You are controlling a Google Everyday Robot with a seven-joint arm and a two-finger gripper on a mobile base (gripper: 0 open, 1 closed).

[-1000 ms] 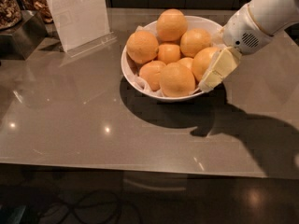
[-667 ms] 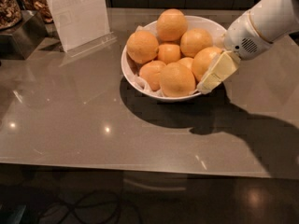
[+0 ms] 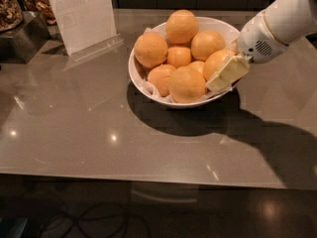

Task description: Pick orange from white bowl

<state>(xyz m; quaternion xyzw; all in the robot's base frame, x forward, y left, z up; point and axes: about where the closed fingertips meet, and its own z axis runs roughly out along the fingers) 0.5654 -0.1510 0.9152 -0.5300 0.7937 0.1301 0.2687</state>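
Observation:
The white bowl (image 3: 148,86) stands at the middle back of the table, lined with crinkled white paper and heaped with several oranges. A large light-orange orange (image 3: 216,62) lies at the bowl's right side. My gripper (image 3: 219,78) reaches in over the bowl's right rim from the right; its pale pad lies against the front right of that orange and partly covers it. Another big orange (image 3: 186,84) sits just left of the gripper at the bowl's front. The far side of the gripper is hidden behind the fruit.
A clear acrylic sign holder (image 3: 81,16) stands at the back left of the grey glossy table (image 3: 74,128). A dark box (image 3: 22,41) and a jar of nuts (image 3: 9,6) sit at the far left. My white arm (image 3: 282,26) comes in from the upper right.

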